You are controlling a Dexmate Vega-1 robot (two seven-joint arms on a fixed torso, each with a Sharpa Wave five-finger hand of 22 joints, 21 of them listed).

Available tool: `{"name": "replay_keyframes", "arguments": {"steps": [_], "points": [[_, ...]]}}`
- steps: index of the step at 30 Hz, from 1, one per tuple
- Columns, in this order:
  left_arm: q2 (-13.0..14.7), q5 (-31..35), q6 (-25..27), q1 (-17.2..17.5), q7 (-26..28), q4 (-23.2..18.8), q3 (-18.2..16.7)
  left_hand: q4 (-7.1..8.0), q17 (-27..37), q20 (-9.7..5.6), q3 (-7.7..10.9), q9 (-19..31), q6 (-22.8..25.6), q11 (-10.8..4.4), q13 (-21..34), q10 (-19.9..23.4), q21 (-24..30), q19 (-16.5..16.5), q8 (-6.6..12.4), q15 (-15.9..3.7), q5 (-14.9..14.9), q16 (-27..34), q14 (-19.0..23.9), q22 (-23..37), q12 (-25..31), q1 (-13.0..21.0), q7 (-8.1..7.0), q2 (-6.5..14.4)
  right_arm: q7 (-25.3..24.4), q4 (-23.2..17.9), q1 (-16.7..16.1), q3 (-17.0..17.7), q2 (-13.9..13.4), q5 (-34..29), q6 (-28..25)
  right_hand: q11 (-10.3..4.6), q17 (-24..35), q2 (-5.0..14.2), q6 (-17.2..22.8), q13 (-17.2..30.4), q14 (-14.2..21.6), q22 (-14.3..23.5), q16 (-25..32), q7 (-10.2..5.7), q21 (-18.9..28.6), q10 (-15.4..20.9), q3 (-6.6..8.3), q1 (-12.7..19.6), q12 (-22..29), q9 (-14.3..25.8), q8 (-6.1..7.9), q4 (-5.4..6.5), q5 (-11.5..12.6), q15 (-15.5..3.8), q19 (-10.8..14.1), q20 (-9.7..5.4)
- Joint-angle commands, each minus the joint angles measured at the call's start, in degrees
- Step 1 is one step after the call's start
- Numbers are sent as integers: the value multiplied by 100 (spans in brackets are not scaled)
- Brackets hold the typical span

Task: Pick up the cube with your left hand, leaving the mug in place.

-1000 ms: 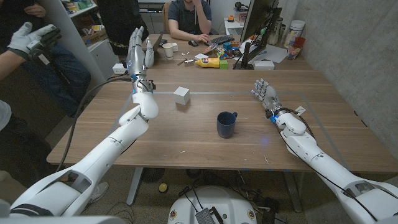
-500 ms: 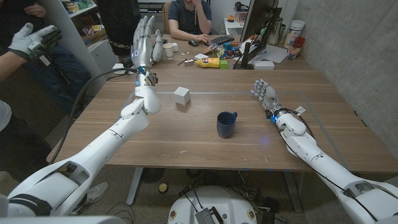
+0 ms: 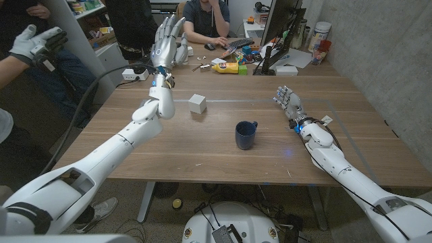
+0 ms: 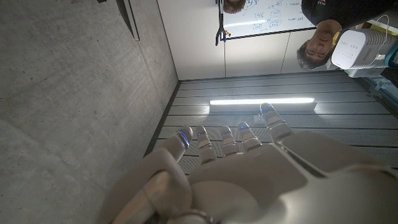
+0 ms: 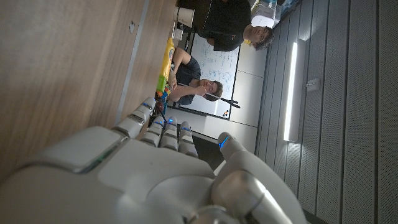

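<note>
- From the head view, we see our left hand raised high above the desk, fingers spread and pointing up, holding nothing.
- The cube sits on the desk, lower than that hand and off to its right, nearer our body; the forearm passes just beside it on the left.
- The mug stands upright nearer us and to the right of the cube, apart from it, handle to the right, away from the cube.
- Our right hand waits low at the desk's right part, fingers loosely apart and holding nothing, well apart from the cube; the left is the nearer one.
- We judge the coming move is a drop down and slightly right onto the cube, keeping away from the mug.
- From the left wrist view, the hand points at ceiling and wall, fingers extended, nothing in it.
- From the right wrist view, the hand stands alongside the desk surface, fingers a little bent, holding nothing.
</note>
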Motion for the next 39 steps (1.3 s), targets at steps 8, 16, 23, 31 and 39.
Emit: {"name": "replay_keyframes", "arguments": {"steps": [8, 16, 23, 31, 39], "points": [[118, -20, 318, -106, -786, -208, 87, -360, -5, 88, -91, 3, -94, -12, 23, 6, 39, 37, -15, -33, -9, -7, -93, 0, 72, 140, -20, -223, 63, 85, 17, 29, 35, 46, 81, 0, 21, 269, 75, 7, 65, 26, 33, 4, 37, 75, 30, -60, 42, 35, 48, -3, 34, -15, 57, -247], [217, -21, 615, -231, -1429, -288, 192, -813, 4, 118, -127, 7, -144, -32, 32, -54, 99, 273, 17, -12, -24, 4, -167, -2, 81, 419, -13, -399, 96, 105, 22, 30, 50, 45, 138, 26, 20, 252, 71, 7, 76, 26, 33, 16, 37, 81, 25, -67, 40, 35, 43, -6, 32, 4, 60, -229], [299, 10, 874, -377, -2083, -344, 352, -1183, 14, 123, -212, 16, -137, -87, 38, 49, 158, 568, 56, 28, -25, 73, -8, 4, 145, 673, -14, -614, 130, 103, 21, 24, 52, 43, 163, 22, 19, 253, 72, 7, 83, 25, 33, 16, 38, 77, 28, -68, 36, 35, 42, -8, 32, 8, 66, -226], [314, -12, 916, -470, -2419, -220, 499, -1420, 18, 121, -301, 28, 152, -150, 41, 300, 229, 1035, 143, -32, -35, 110, 251, 4, 236, 1044, -12, -749, 127, 44, 12, 19, 22, 5, 194, 25, 20, 228, 69, 7, 87, 25, 31, 17, 39, 75, 18, -79, 34, 36, 39, -11, 28, 16, 70, -220], [313, 77, 1071, -590, -2784, -145, 690, -1454, 17, 122, -318, 30, 258, -120, 42, 381, 212, 1114, 168, -7, -23, 109, 329, -2, 258, 1231, -9, -797, 162, 85, 52, 4, 36, -22, 246, 29, 20, 222, 67, 7, 88, 25, 29, 17, 39, 75, 14, -85, 32, 36, 37, -11, 27, 37, 72, -207]]}}
